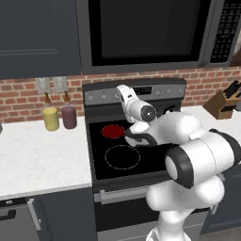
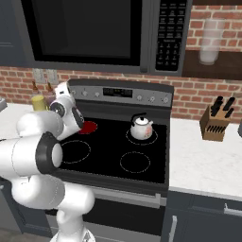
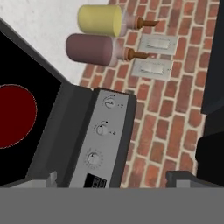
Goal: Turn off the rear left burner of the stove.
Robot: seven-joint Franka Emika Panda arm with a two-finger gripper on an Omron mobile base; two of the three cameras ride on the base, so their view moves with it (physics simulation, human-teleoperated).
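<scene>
Red and glowing, the rear left burner (image 1: 113, 131) sits at the back left of the stove (image 2: 113, 156), just below the grey knob panel (image 3: 98, 140). The hand (image 3: 111, 179) hangs near that panel, touching no knob, with its two fingertips spread apart. A yellow bottle (image 1: 50, 117) and a purple bottle (image 1: 68, 116) stand on the white bench (image 1: 37, 155) beside the stove.

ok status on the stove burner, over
Gripper open, facing the stove back-panel knobs. Rear left burner glowing red, not yet off. Nothing blocking the knobs.
</scene>
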